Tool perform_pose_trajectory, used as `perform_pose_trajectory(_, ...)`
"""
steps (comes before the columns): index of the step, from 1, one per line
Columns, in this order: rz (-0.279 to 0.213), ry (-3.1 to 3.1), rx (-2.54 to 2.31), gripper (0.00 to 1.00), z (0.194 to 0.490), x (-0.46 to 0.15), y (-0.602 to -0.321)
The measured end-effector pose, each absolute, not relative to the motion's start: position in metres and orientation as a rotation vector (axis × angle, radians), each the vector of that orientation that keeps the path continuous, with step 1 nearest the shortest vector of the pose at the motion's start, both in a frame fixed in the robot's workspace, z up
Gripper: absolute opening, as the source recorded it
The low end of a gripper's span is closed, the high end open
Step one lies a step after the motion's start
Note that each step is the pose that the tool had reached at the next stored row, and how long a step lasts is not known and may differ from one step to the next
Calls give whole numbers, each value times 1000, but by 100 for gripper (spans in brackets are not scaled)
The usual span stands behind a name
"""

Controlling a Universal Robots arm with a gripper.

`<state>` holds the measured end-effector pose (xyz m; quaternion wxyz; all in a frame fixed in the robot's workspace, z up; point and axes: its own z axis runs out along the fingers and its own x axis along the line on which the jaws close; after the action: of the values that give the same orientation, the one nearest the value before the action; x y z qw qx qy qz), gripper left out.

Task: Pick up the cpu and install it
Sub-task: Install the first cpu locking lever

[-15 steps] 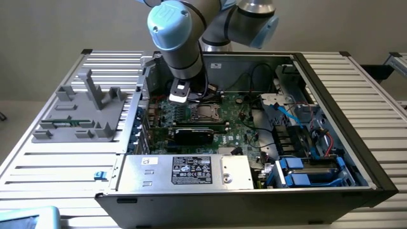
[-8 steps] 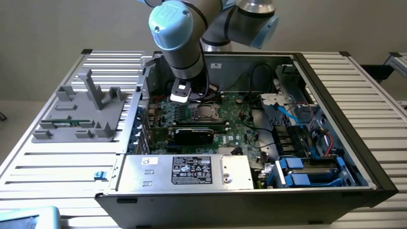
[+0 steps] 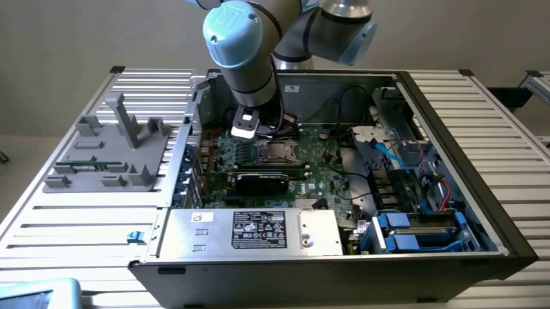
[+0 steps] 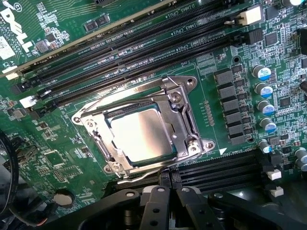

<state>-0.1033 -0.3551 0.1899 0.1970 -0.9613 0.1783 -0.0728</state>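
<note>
The cpu (image 4: 141,134) lies flat in its socket on the green motherboard (image 4: 57,158), silver top up, with the metal socket frame (image 4: 184,127) around it. In the exterior view the cpu (image 3: 277,152) is a small silver square in the middle of the open computer case (image 3: 447,129). My gripper (image 4: 168,188) hangs just above the board beside the socket, its black fingers (image 4: 156,203) pressed together with nothing between them. The gripper (image 3: 262,131) sits at the end of the arm, just behind the socket.
Black memory slots (image 4: 144,57) run along both sides of the socket. A black card (image 3: 262,181) and a silver box with a white label (image 3: 257,230) lie in front of it. Cables and blue drive bays (image 3: 413,232) fill the case's right. A grey fixture (image 3: 112,148) stands outside on the left.
</note>
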Motion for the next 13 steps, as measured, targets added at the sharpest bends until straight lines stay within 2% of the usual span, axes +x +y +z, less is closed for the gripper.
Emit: perform_pose_trajectory(13, -207, 514, -2689, 11, 190, -100, -355)
